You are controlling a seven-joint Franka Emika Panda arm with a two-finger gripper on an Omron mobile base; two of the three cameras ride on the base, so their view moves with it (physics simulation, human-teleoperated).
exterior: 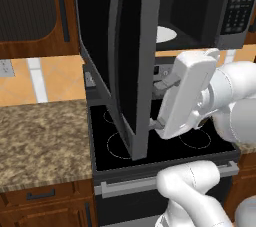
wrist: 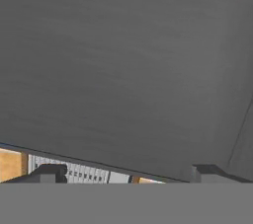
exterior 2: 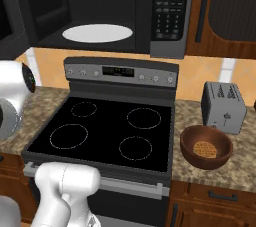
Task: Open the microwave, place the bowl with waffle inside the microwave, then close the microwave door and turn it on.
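The microwave [exterior 2: 50, 6] hangs over the stove with its door [exterior: 131, 56] swung wide open to the left. Its white turntable plate [exterior 2: 97, 33] shows inside. My gripper [exterior: 156, 105] sits just right of the door's inner face, fingers pointing at it and spread apart with nothing between them. In the hand view the grey door panel [wrist: 123, 70] is very close in front of the gripper [wrist: 126, 173]. The reddish-brown bowl [exterior 2: 220, 157] rests on the counter right of the stove, with the tan waffle [exterior 2: 204, 149] lying in it.
A black glass cooktop [exterior 2: 100, 131] lies below the microwave. A small grey toaster [exterior 2: 223, 107] stands behind the bowl. The button panel [exterior 2: 170, 8] is on the microwave's right side. Granite counter [exterior: 40, 141] stretches left of the stove, under brown cabinets [exterior: 30, 11].
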